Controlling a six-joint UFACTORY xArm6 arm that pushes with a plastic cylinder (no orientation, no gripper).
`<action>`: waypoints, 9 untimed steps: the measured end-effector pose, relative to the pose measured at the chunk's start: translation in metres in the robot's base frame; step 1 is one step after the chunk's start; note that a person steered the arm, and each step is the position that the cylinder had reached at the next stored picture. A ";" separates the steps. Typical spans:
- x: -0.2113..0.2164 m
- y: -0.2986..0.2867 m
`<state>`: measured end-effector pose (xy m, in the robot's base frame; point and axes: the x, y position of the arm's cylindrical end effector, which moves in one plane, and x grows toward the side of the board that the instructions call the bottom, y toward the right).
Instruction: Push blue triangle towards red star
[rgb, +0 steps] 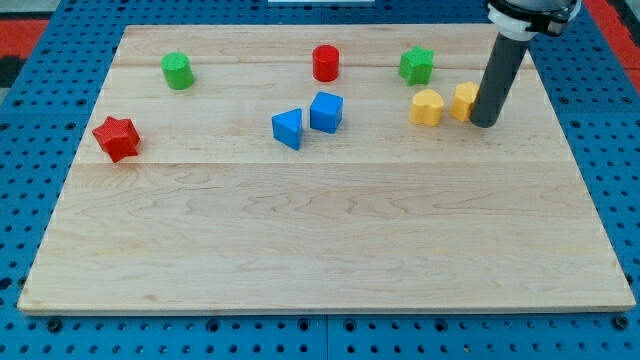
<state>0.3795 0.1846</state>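
Note:
The blue triangle (288, 129) lies near the board's middle, just left of a blue cube (326, 111) and touching or almost touching it. The red star (117, 138) sits at the view's left, far from the triangle. My tip (484, 123) is at the view's right, far to the right of the blue triangle. It stands right against a yellow block (464, 101), partly hiding it.
A yellow heart (427, 106) lies left of the yellow block. A green star (417, 65) and a red cylinder (325, 62) are near the top. A green cylinder (178, 71) is at the top left. The wooden board (320, 250) rests on a blue pegboard.

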 end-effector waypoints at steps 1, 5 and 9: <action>0.014 -0.073; -0.002 -0.277; -0.015 -0.368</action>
<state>0.3641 -0.1836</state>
